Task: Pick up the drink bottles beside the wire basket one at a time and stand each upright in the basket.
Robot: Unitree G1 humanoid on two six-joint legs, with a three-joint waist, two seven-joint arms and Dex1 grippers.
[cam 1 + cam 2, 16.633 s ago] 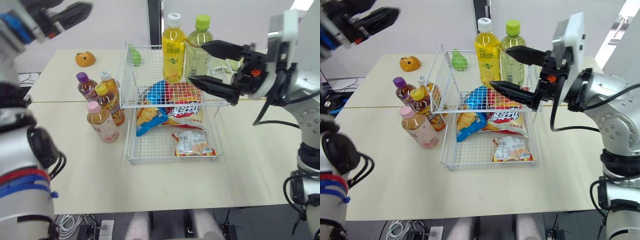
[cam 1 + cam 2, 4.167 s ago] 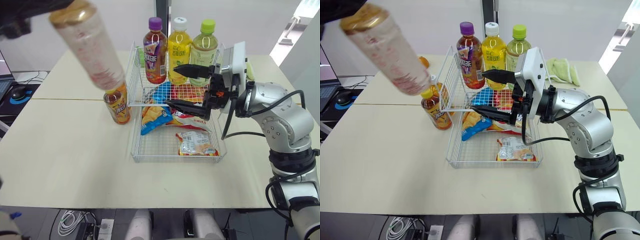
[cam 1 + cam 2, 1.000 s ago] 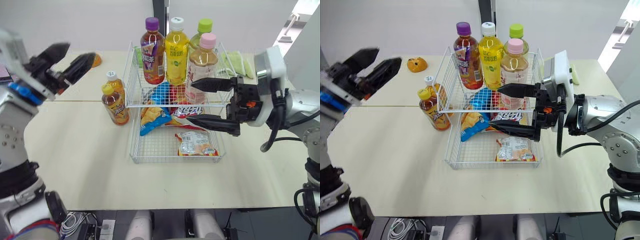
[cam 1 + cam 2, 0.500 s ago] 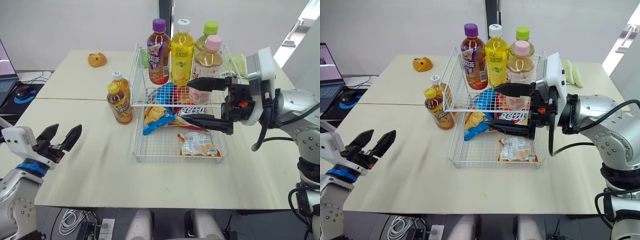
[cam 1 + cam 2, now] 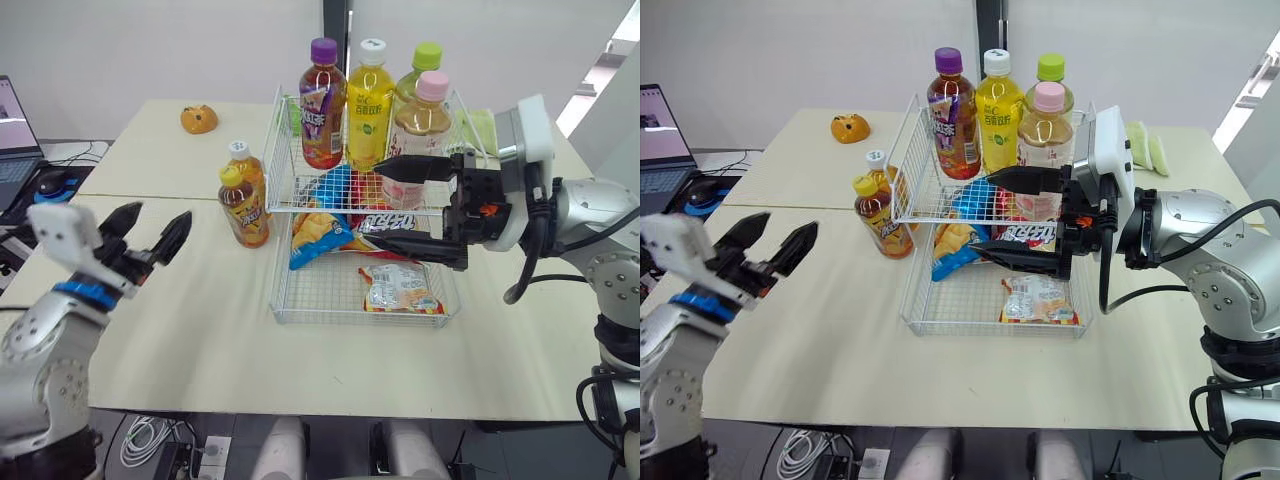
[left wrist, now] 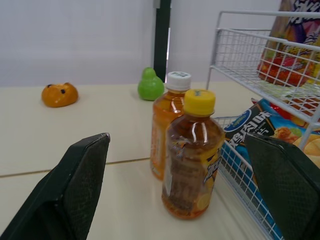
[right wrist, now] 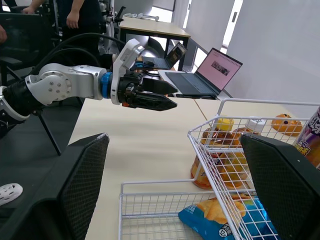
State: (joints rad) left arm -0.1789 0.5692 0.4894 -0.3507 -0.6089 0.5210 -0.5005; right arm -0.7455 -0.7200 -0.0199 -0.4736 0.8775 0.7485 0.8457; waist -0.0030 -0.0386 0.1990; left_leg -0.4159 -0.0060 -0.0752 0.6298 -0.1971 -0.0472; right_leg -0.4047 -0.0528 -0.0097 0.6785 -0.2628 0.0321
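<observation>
Found left gripper (image 5: 157, 222) spread wide, empty, near desk's (image 5: 200, 330) left edge, aimed at yellow-capped bottle (image 5: 243, 205), probably lining up next grasp. Saw it touching white-capped bottle (image 5: 243, 165), both upright just beside wire basket's (image 5: 350, 321) left wall. Counted four shelved bottles (image 5: 369, 90) upright on upper tier. Noted right gripper (image 5: 372, 204) spread, empty, held at basket's right side.

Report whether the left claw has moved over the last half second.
Yes. The left claw, open, has come forward across the table toward the yellow-capped bottle, which kept its place beside the basket.
</observation>
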